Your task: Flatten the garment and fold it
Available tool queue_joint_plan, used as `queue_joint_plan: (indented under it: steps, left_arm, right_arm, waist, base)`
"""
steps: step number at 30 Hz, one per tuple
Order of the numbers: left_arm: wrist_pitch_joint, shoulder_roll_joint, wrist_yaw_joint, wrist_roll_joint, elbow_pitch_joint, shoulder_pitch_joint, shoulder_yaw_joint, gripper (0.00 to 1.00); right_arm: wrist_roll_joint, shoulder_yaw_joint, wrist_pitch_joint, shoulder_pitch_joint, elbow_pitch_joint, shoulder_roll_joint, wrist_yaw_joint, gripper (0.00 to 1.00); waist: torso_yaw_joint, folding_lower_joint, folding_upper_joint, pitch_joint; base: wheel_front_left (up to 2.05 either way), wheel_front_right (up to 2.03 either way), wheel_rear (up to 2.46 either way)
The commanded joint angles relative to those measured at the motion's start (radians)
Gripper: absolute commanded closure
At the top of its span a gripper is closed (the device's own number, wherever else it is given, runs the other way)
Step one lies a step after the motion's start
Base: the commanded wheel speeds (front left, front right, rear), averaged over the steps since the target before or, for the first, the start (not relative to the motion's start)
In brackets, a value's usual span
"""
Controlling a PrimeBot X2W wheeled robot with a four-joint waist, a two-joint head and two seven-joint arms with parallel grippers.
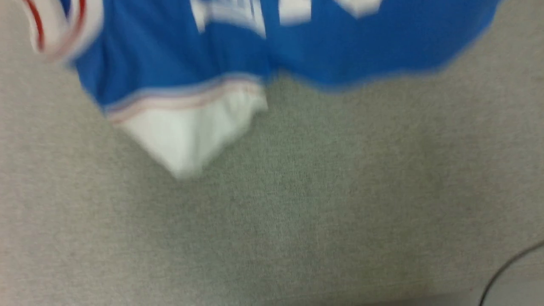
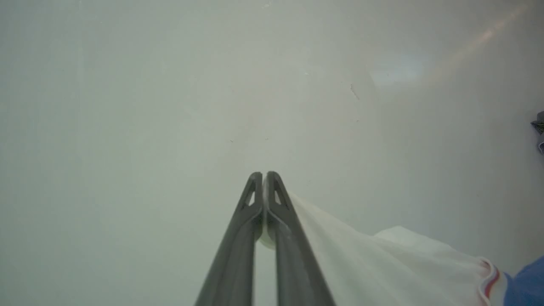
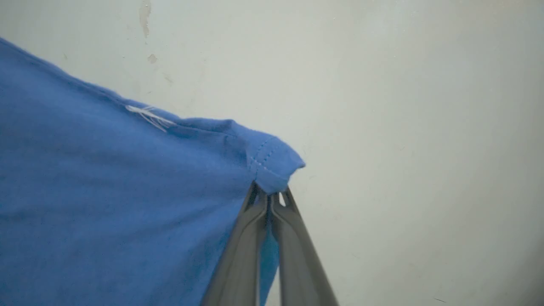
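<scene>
The garment (image 1: 178,55) hangs across the top of the blurred head view, royal blue with white print, a white sleeve with red-and-white trim drooping down to the grey surface below. In the left wrist view my left gripper (image 2: 264,175) is shut on the white sleeve of the garment (image 2: 382,263), which trails off to the lower right toward the striped trim and blue cloth. In the right wrist view my right gripper (image 3: 269,193) is shut on a stitched blue hem corner of the garment (image 3: 106,204), and the cloth spreads out to the left.
A grey felt-like surface (image 1: 297,212) lies under the garment. A dark cable (image 1: 510,263) curves at the lower right corner beside a paler edge. Behind both grippers is a plain pale wall or floor (image 2: 170,85).
</scene>
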State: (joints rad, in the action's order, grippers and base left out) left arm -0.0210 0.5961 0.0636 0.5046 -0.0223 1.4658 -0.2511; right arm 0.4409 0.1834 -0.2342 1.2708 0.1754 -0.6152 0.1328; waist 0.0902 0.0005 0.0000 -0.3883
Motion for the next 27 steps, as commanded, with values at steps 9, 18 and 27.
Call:
queue_joint_plan:
  steps: [9,18,27]
  left_arm:
    - [0.143,-0.073,-0.031,-0.068,-0.347,0.403,-0.012,1.00]
    - [0.250,-0.126,-0.078,-0.094,-0.532,0.450,-0.061,1.00]
    - [0.280,-0.160,-0.102,-0.083,-0.514,0.082,-0.107,1.00]
  right_arm:
    - [-0.147,0.021,0.179,0.340,0.348,0.132,-0.002,1.00]
    - [-0.242,0.035,0.314,0.439,0.550,0.192,-0.002,1.00]
    - [-0.238,0.069,0.457,0.254,0.666,0.259,-0.002,1.00]
  waist:
    - [-0.009,-0.0005,0.0000,-0.287]
    - [-0.064,-0.0005,0.0000,-0.358]
    - [-0.108,-0.0005,0.0000,-0.290]
  base:
    - [0.00,0.00,0.00]
    - [0.00,0.00,0.00]
    - [0.00,0.00,0.00]
